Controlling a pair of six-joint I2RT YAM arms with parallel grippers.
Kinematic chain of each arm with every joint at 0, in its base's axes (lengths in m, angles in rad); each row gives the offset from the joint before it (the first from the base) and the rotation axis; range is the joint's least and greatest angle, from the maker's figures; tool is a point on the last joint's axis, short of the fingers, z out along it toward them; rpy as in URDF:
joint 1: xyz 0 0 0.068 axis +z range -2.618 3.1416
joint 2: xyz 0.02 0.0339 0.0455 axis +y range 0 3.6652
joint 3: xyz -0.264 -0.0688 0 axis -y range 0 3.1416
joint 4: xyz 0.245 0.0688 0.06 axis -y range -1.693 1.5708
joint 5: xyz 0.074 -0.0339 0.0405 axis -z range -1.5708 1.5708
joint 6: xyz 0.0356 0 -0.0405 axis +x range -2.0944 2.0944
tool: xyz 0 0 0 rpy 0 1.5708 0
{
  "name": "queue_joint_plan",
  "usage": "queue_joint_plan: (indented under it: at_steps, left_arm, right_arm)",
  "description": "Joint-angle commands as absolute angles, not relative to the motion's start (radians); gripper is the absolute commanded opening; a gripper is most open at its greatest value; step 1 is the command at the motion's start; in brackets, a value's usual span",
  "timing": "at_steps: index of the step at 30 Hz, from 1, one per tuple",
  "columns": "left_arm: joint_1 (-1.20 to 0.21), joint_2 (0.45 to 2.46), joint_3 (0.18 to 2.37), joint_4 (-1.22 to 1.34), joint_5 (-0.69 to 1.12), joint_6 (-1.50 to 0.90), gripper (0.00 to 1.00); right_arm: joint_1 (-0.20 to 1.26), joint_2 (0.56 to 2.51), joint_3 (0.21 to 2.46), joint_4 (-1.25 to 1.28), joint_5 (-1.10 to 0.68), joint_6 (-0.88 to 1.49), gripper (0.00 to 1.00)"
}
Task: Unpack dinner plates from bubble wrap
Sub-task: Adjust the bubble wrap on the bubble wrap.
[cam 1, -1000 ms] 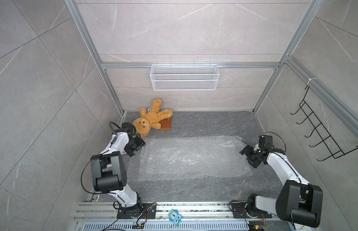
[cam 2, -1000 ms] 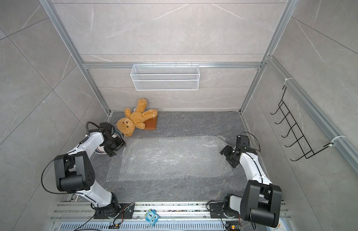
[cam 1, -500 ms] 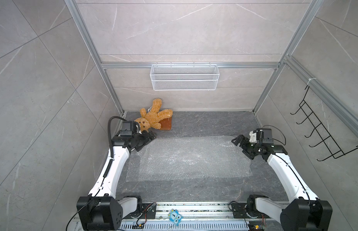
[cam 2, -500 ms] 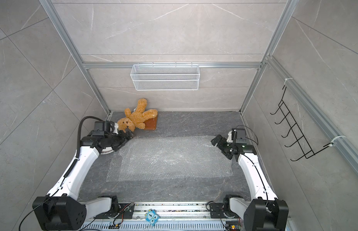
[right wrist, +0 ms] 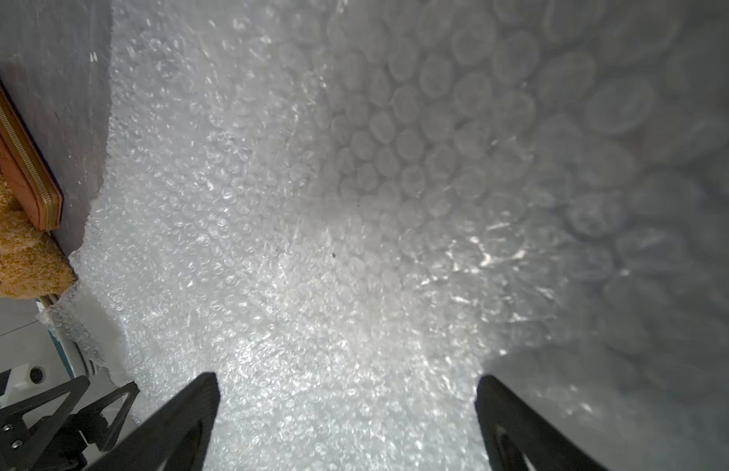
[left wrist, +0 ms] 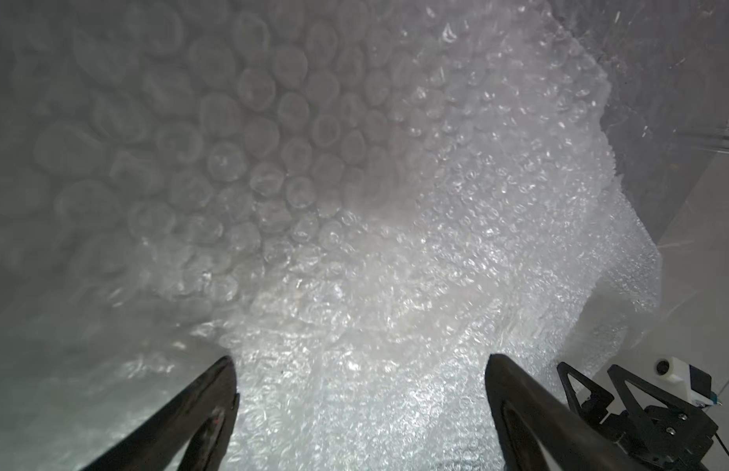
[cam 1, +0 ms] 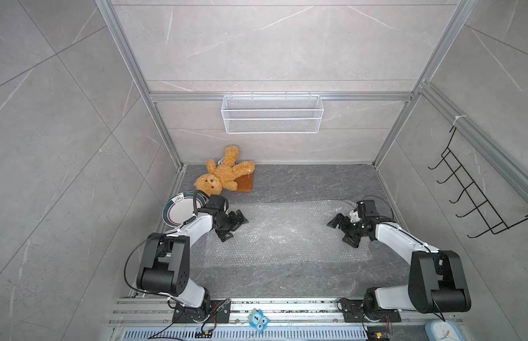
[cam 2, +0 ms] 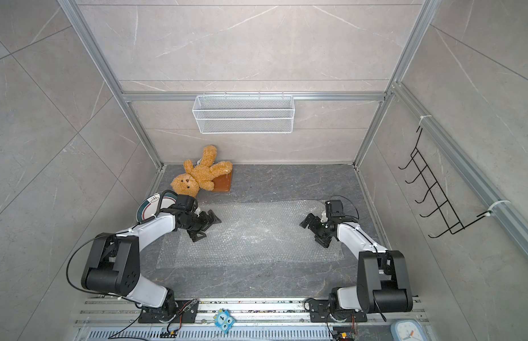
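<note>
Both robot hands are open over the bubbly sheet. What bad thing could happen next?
1. The dinner plate sits close to the left arm; a swing might knock it.
2. The bubble wrap lies flat, so the open left gripper and right gripper may slip off it.
3. The teddy bear lies by the wrap's far corner; a tug could drag it.

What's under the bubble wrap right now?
Only the grey table shows through the bubble wrap, which lies nearly flat; no plate outline visible. Its crinkled middle is too glary to see through. One plate lies by its edge.
</note>
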State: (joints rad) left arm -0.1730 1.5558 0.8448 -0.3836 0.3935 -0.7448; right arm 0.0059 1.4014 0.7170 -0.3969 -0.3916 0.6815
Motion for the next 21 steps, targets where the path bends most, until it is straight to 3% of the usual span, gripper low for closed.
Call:
queue_joint_plan:
  at_steps: [1,13,21]
  left_arm:
    - [-0.171,1.569,0.827,-0.346,0.388,-0.752,0.97]
    - [-0.291,1.687,0.818,-0.290,0.381,-0.789,0.96]
    - [-0.368,1.687,0.837,-0.243,0.375,-0.850,0.96]
  right_arm:
    - [-0.033,1.413,0.690,-0.364,-0.366,0.695,1.00]
    - [-0.261,1.479,0.671,-0.387,-0.388,0.686,1.00]
    - [-0.404,1.423,0.687,-0.429,-0.419,0.654,1.00]
